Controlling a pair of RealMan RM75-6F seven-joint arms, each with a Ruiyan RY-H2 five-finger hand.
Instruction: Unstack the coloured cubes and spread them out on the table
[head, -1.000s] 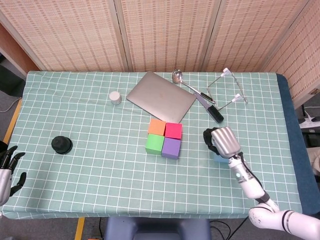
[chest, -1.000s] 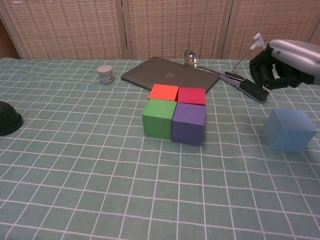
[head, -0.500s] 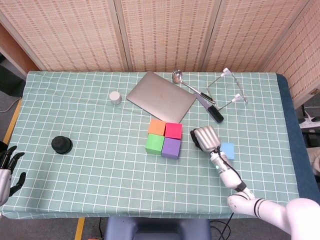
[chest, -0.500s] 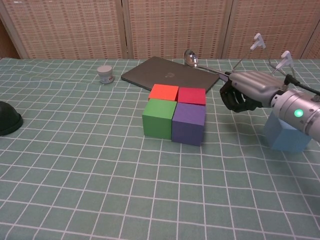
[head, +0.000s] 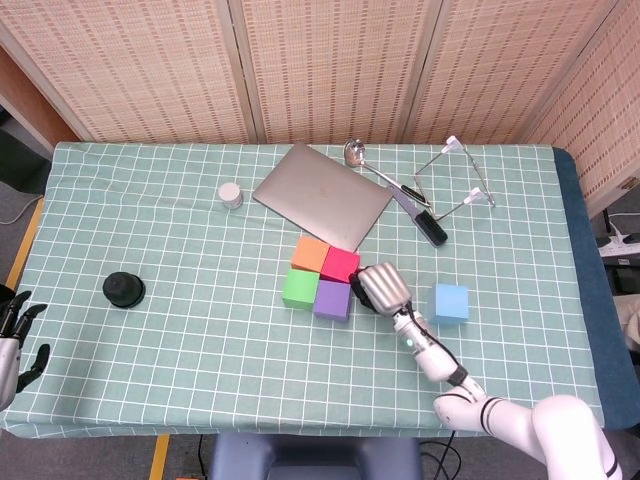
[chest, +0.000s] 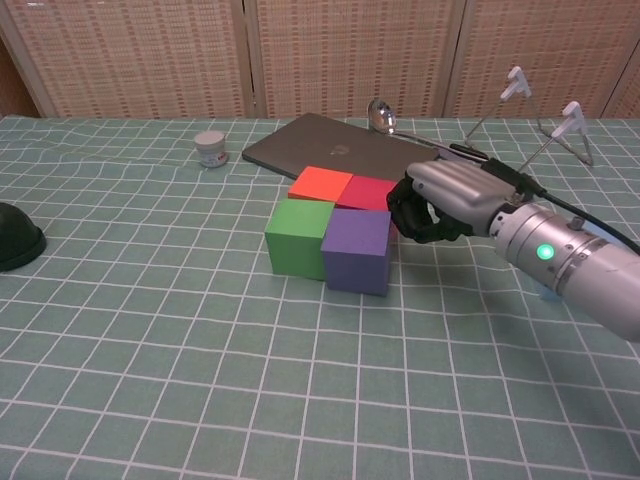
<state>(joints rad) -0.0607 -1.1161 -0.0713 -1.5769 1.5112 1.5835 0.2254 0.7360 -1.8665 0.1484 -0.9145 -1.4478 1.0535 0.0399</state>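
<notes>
At the far left edge our left hand (head: 18, 340) hangs off the table, fingers apart, holding nothing. A black dome (head: 123, 289) sits near the left side, a small white jar (head: 230, 194) further back. The grey laptop (head: 322, 196) lies behind the green cube (head: 299, 288), orange cube (head: 311, 254), purple cube (head: 332, 299) and pink cube (head: 340, 265), clustered mid-table. Our right hand (chest: 440, 200) presses its curled fingers against the pink cube's right side, gripping nothing. The blue cube (head: 451, 302) stands apart, to the right.
</notes>
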